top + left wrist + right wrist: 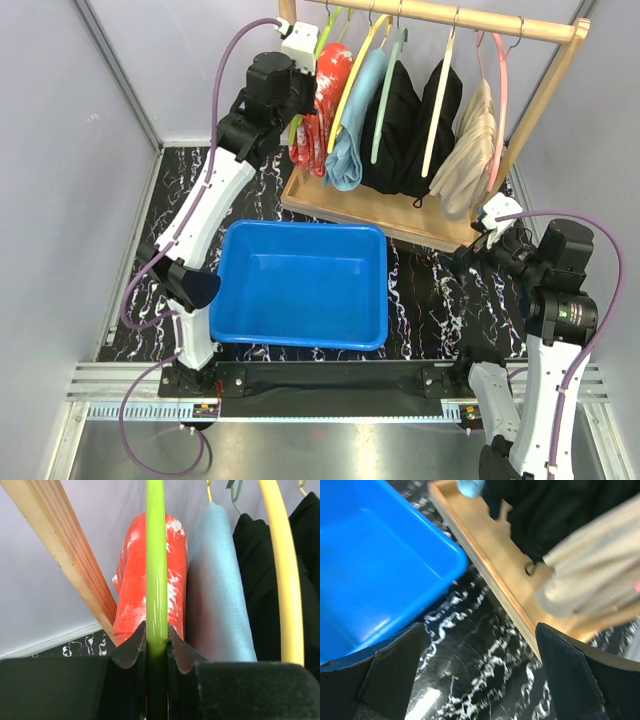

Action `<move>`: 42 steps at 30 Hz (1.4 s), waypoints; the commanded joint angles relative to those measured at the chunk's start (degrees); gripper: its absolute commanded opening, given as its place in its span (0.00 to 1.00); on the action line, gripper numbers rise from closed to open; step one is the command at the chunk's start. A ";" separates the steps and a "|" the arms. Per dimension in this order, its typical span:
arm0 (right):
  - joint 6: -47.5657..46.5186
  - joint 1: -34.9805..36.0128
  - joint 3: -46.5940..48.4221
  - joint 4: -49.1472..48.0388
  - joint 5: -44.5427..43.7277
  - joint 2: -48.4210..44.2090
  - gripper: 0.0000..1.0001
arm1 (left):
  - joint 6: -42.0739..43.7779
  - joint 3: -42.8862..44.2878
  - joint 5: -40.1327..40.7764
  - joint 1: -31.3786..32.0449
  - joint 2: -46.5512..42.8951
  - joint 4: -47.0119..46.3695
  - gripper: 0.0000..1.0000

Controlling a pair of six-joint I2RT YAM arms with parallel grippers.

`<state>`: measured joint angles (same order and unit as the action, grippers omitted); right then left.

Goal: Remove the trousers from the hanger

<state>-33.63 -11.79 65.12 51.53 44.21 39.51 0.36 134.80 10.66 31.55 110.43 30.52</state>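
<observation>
Trousers, the red pair, hang just behind the left hand pinching the green hanger.

Green hanger fills the jaws; rack post left, light blue trousers right

Overhead camera looks down from the near edge across the table to the rack at the far side. Left wrist camera faces far, very close to the green hanger and red trousers. Right wrist camera looks down on a corner of the blue bin and the rack base; overhead shows both.
</observation>
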 commanded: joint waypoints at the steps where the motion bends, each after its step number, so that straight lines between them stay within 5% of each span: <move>1: 0.40 -0.16 1.06 -3.80 10.27 0.75 1.00 | 0.69 2.04 0.33 -0.26 -9.97 -19.01 0.00; 10: 0.94 -0.16 1.32 -5.30 14.41 2.33 1.00 | 0.87 -3.48 -1.86 -0.26 -16.29 -17.17 0.00; 20: -13.29 3.26 2.11 0.41 22.77 8.03 1.00 | 3.42 -20.19 -1.78 -0.26 -29.91 -15.85 0.00; 30: -17.88 26.89 6.68 -2.47 7.49 17.96 1.00 | 0.87 -32.84 0.33 -0.35 -41.08 -15.58 0.00; 37: -16.30 49.03 9.14 -13.63 -12.18 25.96 1.00 | -7.64 -40.31 3.31 -0.35 -48.81 -12.95 0.00; 42: -8.57 58.27 14.92 -23.13 -17.21 34.75 1.00 | -14.23 -42.87 6.39 -0.35 -52.51 -10.31 0.00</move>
<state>-46.94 43.20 74.35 37.85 34.15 70.96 -8.14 90.65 12.69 31.40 62.94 33.80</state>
